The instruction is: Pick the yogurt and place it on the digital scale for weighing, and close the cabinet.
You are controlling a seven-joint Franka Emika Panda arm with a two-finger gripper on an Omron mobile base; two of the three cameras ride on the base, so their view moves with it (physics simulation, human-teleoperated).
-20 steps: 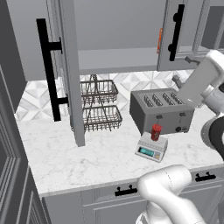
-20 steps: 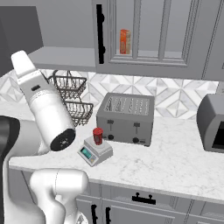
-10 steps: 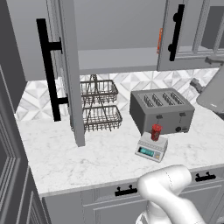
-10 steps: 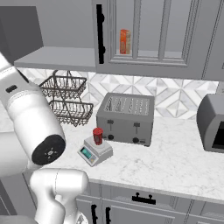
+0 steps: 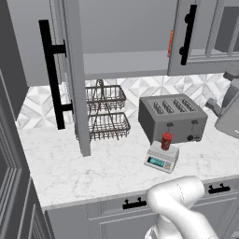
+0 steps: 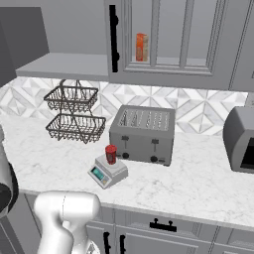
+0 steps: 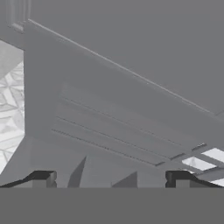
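Standing upright on the top plate of the digital scale [image 5: 162, 158], the yogurt [image 5: 166, 140] is a small red cup near the front edge of the marble desk [image 5: 107, 172]. From the right base view the same yogurt [image 6: 110, 154] sits on the scale [image 6: 107, 171], whose greenish display faces forward and to the left. Just behind them is the dark-grey four-slot toaster [image 5: 172, 118], close to the scale; whether the two touch cannot be told. To the toaster's left a two-tier wire basket [image 5: 103, 112] stands against the tiled backsplash.

Above, the cabinet [image 5: 126, 37] has its left door [image 5: 70, 79] swung out toward the room, edge-on in the left base view, with its long black bar handle [image 5: 52, 74] on the outer face. The right door [image 5: 196, 37] stands beside it with a black handle too. A flat orange box [image 6: 142, 47] is on the shelf behind a glass-paned door. A toaster oven [image 6: 240, 140] sits at the far right of the desk.

In the hand view the gripper [image 7: 111, 179] has its jaws wide apart, two dark fingertips [image 7: 43, 178] low in the frame, nothing between them, facing a grey panelled surface.
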